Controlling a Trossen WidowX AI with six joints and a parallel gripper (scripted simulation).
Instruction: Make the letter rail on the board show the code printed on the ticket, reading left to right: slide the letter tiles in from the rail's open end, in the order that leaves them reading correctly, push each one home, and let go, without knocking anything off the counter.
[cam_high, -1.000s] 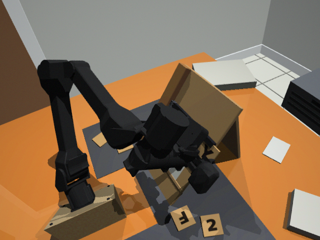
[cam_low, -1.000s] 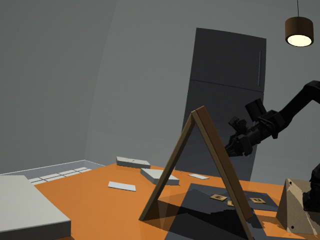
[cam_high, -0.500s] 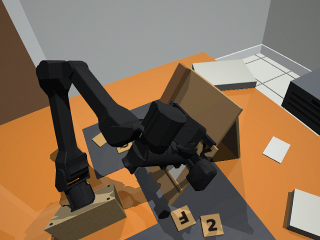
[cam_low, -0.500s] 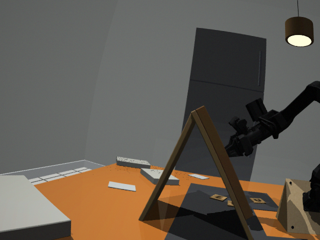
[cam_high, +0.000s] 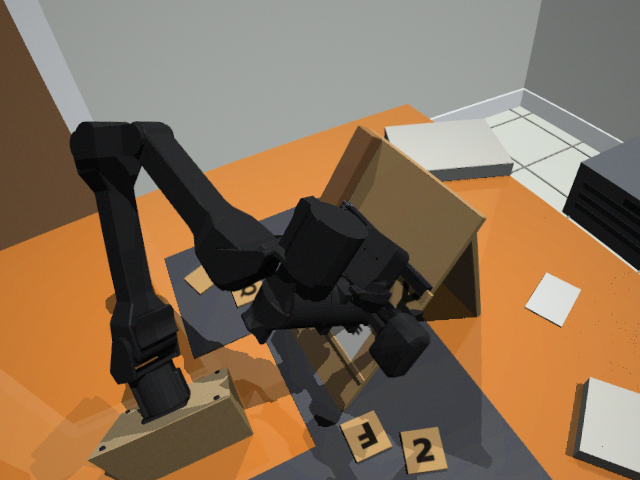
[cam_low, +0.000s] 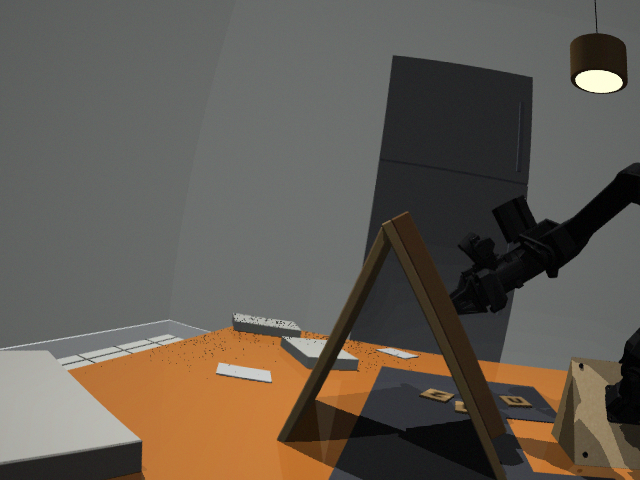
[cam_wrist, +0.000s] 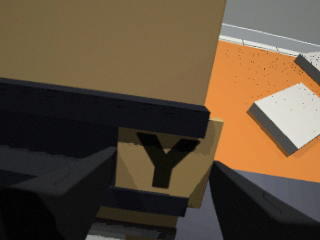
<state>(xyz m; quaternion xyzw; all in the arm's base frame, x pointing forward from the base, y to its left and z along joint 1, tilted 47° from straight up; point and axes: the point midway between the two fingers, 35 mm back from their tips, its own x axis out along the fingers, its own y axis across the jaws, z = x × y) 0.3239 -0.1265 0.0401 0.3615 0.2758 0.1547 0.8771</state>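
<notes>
My gripper is shut on the Y tile, a finger at each side. The Y reads upright in the wrist view. The tile sits between the upper dark strip and the lower strip of the rail; its right edge sticks out past the rail's end. Anything farther left in the rail is hidden. The board leans on its stand. The ticket shows partly on the lower board; its code is unreadable. An F tile and a 2 tile lie on the mat.
A Q tile and another tile lie left, partly behind the arm. White slabs and a white card lie around the board.
</notes>
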